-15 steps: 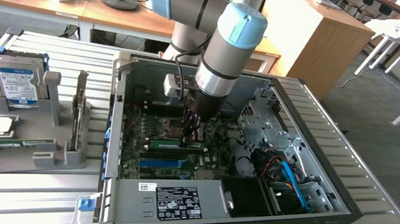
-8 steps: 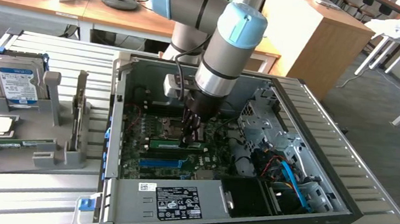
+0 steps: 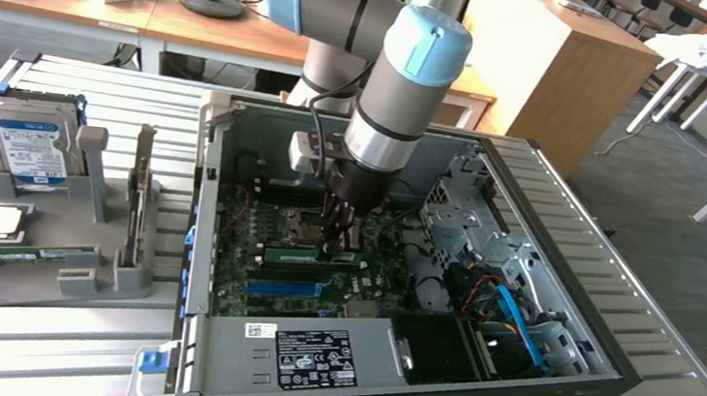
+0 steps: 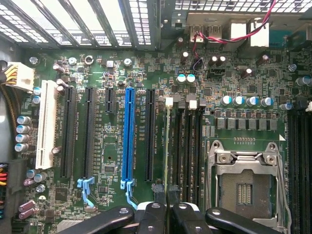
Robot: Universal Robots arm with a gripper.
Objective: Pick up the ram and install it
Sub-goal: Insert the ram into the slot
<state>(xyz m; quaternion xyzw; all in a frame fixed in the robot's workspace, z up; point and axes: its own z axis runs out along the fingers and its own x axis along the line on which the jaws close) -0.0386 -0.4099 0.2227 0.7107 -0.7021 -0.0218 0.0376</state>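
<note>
Exterior, arm: we see the gripper point(image 3: 337, 243) lowered inside the open computer case point(image 3: 609, 373), over the middle of the motherboard point(image 3: 251, 247).
Wrist, tool: fingers point(image 4: 153, 217) closed on the ram point(image 4: 168, 146).
Wrist, ram: edge-on along the memory slots point(image 4: 187, 146), between the blue slot point(image 4: 128, 136) and the CPU socket point(image 4: 243, 187); we cannot tell if it is seated.

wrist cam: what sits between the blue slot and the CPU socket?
Wrist view: one black expansion slot, then the black memory slots, with the ram edge-on at the nearest.
</note>
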